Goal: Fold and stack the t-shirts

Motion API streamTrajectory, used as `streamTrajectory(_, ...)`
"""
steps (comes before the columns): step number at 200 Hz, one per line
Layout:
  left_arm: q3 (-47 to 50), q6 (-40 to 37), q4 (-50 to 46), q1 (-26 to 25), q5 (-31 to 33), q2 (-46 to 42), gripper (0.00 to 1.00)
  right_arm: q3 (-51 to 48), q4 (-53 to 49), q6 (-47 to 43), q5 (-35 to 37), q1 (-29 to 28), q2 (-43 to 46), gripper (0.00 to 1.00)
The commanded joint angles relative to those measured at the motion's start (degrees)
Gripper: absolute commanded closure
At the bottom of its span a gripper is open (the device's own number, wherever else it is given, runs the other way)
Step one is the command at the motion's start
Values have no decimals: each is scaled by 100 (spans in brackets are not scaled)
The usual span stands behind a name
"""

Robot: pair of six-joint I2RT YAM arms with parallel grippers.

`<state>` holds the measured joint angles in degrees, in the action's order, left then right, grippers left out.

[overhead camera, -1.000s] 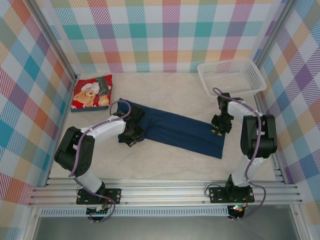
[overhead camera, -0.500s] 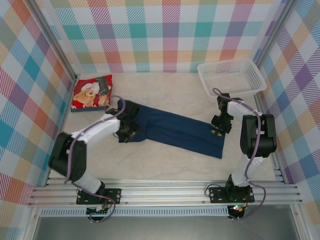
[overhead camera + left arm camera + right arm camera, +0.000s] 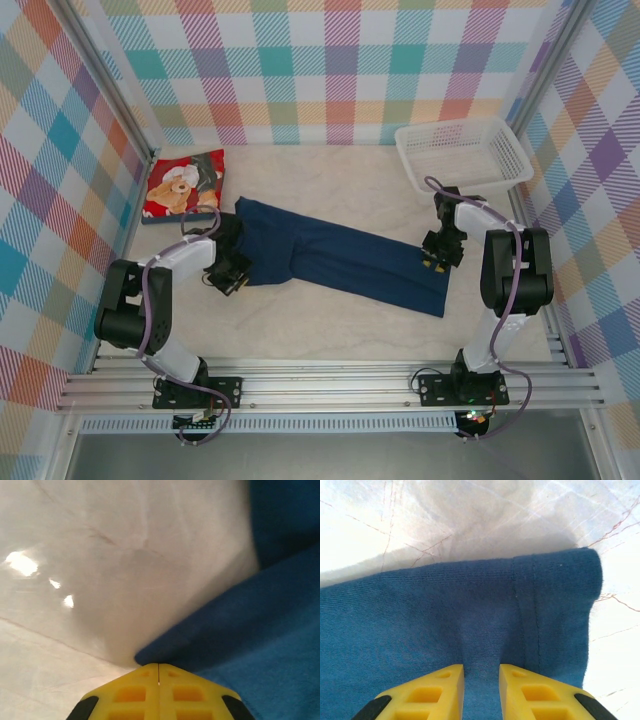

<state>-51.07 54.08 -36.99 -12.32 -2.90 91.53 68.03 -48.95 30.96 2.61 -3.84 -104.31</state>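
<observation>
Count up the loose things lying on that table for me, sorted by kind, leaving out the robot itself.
T-shirts: 2, a navy t-shirt and a red t-shirt
Baskets: 1, a white basket
Total: 3

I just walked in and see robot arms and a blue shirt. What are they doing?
The robot is folding shirts. The blue shirt lies stretched out across the table. The right gripper hovers part open over the cloth at its right end. The left gripper is shut at the shirt's left corner; whether it grips the cloth is hard to tell. A red shirt with a teddy bear lies folded at the far left, and a white basket sits at the far right.
</observation>
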Motion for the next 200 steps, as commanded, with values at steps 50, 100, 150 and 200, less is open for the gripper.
streamTrajectory(50, 97, -76, -100, -14, 238, -682, 66, -52, -143, -40, 77, 6, 166, 75)
streamTrajectory(100, 242, -173, 180, 97, 45, -777, 72, -80, -145, -46, 58, 6, 156, 75)
streamTrajectory(150, 87, -428, 201, 98, -24, 2, 76, -62, -169, -68, 79, 6, 160, 75)
streamTrajectory(200, 180, -549, 346, 71, 118, 261, 90, -35, -161, -58, 82, 6, 125, 75)
